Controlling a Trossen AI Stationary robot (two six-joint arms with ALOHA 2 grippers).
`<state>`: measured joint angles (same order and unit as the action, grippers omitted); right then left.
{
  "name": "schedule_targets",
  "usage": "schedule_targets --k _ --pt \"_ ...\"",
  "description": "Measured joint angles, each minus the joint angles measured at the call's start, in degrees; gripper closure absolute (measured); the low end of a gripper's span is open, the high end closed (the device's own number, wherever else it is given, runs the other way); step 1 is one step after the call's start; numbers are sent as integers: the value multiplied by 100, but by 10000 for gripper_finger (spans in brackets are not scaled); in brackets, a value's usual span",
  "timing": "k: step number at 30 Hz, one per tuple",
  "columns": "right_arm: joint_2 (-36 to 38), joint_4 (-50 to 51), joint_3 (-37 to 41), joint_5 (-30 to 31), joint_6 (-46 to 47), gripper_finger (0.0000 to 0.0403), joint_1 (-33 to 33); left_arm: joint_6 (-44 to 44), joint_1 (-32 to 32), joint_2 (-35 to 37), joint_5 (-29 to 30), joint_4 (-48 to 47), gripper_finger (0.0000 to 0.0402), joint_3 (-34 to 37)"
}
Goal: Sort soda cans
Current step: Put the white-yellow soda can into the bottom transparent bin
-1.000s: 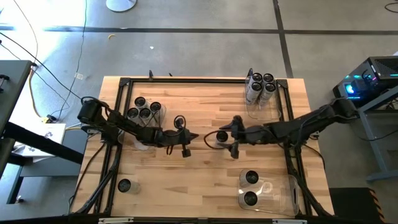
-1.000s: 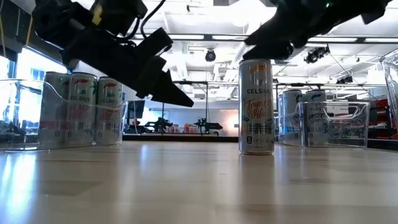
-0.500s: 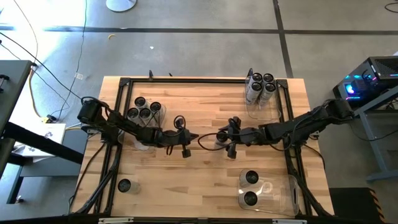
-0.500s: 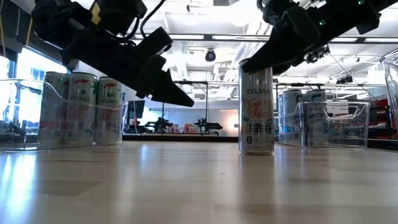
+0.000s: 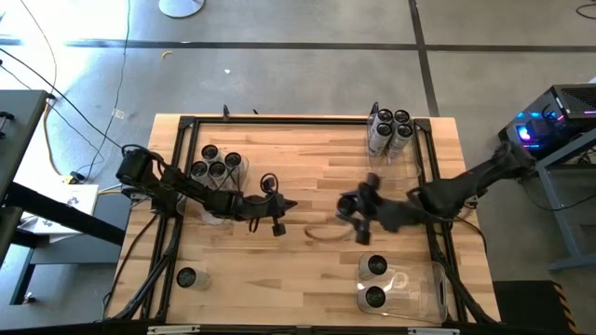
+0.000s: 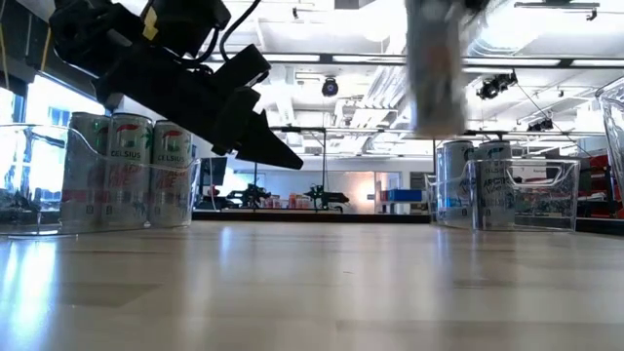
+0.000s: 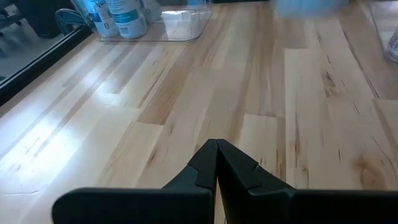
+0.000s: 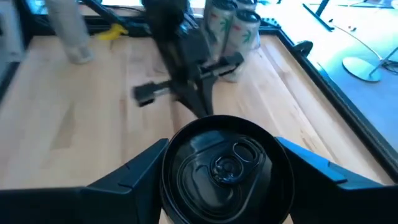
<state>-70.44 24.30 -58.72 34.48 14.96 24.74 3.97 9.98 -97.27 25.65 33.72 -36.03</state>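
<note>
One soda can (image 8: pixel 227 165), dark round top and silvery side, hangs in the air over the middle of the table, blurred in the low view (image 6: pixel 434 68). My right gripper (image 5: pixel 354 208) is shut on it. My left gripper (image 5: pixel 284 205) hovers left of the table's middle, shut and holding nothing; its shut tips (image 7: pixel 216 149) stand above bare wood. Other soda cans stand upright in the clear bins: a group in the left bin (image 5: pixel 216 166), a group in the far right bin (image 5: pixel 389 130), two in the near right bin (image 5: pixel 376 281). My right gripper pinches the can between its two fingers (image 8: pixel 134 171), one on each side of the upper side wall (image 8: pixel 171 186) just below the top rim. The fingers come from the table's right side, slanting down. The can stays upright and is lifted clear of the table.
A single can (image 5: pixel 186 277) stands on the wood at the near left corner. A black frame (image 5: pixel 279 119) runs along the table's edges. Bare wood (image 5: pixel 307 270) stretches between the bins in the middle and near part of the table.
My right gripper has come down around the can that stood at the table's middle, taken hold of it, and then risen with it toward the table's right edge. The can, which stood on the wood, is now lifted clear and still upright.
</note>
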Motion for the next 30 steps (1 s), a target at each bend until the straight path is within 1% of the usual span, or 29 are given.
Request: schedule_targets --k 4,7,9,11,14,18,20,23,26,30 --pt "-1 1642 -1256 759 928 166 1075 -59 37 0 0 2 401 0" --pt "4 2727 -1832 1224 1983 166 1865 -187 55 0 0 12 401 0" --pt "-7 3252 -2001 1414 2649 166 2365 -258 59 0 0 19 401 0" --pt "-10 3575 -2075 1635 3388 166 2824 -348 59 0 0 59 401 0" --pt "-8 4191 -2010 1806 4533 166 3381 -495 59 0 2 74 401 0" --pt "-68 5008 -1913 2009 5918 166 3867 -681 56 0 -135 84 401 0" --pt "-141 5429 -1913 2104 6589 166 4021 -719 54 0 -280 83 401 0" --pt "-277 5886 -1933 2101 7441 166 4209 -721 56 0 -299 85 401 0" --pt "-406 6118 -1935 2135 7907 166 4417 -701 54 0 -302 89 401 0" --pt "-528 6184 -1940 2371 8012 166 4638 -614 54 0 -302 91 401 0"
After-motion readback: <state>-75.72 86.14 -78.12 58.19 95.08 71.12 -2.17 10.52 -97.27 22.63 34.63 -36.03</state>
